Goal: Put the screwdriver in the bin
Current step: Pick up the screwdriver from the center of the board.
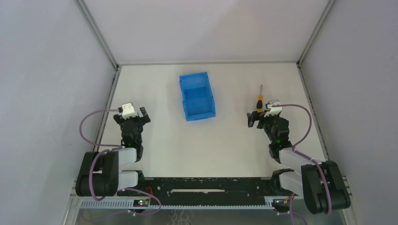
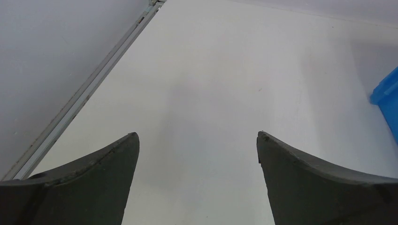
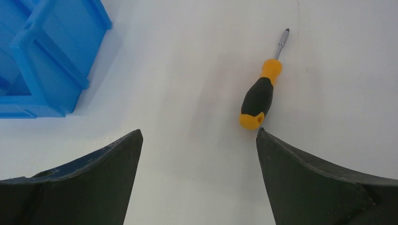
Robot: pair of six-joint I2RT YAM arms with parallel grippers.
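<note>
1. While the left tool (image 2: 197,136) gapes wide, holding nothing, at the left side of the desk (image 1: 220,140), one blue bin (image 1: 194,76) sits mid-desk.
2. One screwdriver (image 3: 258,101) lies flat right of the bin, well apart, its handle butt just beside the right tool (image 3: 199,132), also spread open and empty.
3. White desk surface separates them; grey wall panels (image 1: 47,70) enclose three sides.
</note>
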